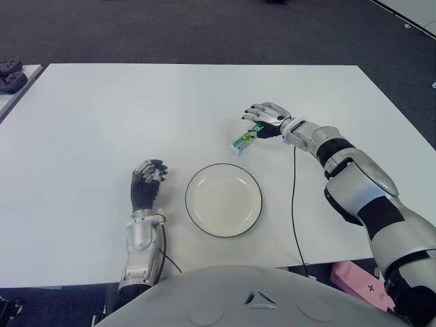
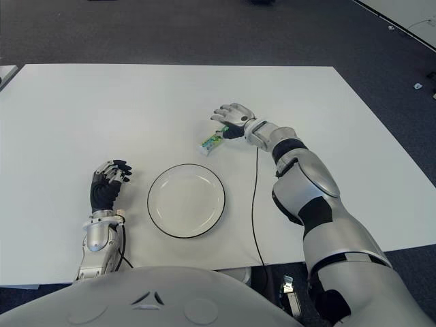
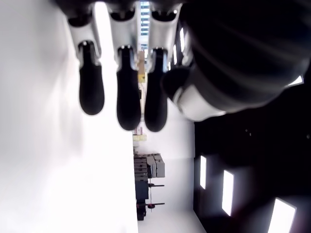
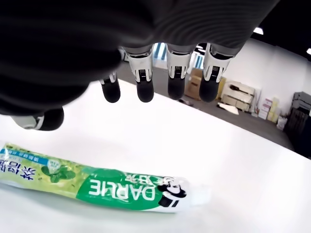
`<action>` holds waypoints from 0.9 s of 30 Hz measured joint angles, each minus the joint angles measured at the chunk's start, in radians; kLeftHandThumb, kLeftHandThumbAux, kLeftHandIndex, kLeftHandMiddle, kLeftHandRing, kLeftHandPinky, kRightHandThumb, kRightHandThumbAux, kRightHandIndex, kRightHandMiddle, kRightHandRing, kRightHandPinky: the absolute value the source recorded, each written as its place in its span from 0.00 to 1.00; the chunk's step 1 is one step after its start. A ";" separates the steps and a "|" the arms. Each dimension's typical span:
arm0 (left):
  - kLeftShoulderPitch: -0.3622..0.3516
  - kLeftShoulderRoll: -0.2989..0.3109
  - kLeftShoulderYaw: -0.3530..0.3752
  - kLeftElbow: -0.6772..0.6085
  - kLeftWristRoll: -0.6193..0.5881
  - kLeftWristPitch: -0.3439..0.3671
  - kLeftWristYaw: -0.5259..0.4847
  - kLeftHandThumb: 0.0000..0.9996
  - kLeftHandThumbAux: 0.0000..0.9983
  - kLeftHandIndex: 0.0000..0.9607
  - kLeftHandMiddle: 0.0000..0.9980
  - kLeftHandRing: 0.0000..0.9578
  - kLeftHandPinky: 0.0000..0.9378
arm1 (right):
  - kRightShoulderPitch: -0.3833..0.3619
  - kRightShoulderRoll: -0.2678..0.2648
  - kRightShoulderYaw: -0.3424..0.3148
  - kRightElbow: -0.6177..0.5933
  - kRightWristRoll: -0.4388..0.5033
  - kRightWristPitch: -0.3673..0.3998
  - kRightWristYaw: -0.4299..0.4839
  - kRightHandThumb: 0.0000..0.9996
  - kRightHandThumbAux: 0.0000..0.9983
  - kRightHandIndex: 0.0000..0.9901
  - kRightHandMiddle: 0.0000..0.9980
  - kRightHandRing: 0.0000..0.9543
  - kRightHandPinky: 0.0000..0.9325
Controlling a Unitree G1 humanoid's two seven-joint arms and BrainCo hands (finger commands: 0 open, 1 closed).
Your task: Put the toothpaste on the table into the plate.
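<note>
My right hand [image 1: 267,116] hovers with fingers spread wide over the cap end of the one Darlie toothpaste tube [image 4: 102,187], which lies flat on the white table [image 1: 102,122] just beyond the single empty plate [image 1: 223,199]. I'd judge the tube light, soft and slick, so I'd pinch across its mid-body. My left hand [image 1: 146,184] shows beside the plate's left, fingers loosely curled, empty.

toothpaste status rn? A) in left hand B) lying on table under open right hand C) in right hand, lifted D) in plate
B: the toothpaste lies flat on the table, the right hand spread above it, not gripping; the plate holds nothing.
</note>
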 measured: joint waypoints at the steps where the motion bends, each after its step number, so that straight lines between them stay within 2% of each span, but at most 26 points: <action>1: 0.001 0.000 0.000 -0.001 0.000 0.000 0.000 0.70 0.72 0.45 0.51 0.56 0.58 | 0.000 0.006 0.005 0.002 -0.002 0.006 0.001 0.57 0.12 0.00 0.00 0.00 0.00; 10: 0.015 0.000 0.000 -0.014 0.001 0.000 0.000 0.70 0.73 0.45 0.52 0.57 0.60 | 0.001 0.051 0.046 0.013 -0.022 0.032 0.013 0.57 0.11 0.00 0.00 0.00 0.00; 27: 0.035 0.000 0.001 -0.017 0.003 -0.029 0.000 0.70 0.73 0.45 0.54 0.58 0.58 | 0.019 0.073 0.083 0.023 -0.039 0.057 0.030 0.59 0.09 0.00 0.00 0.00 0.00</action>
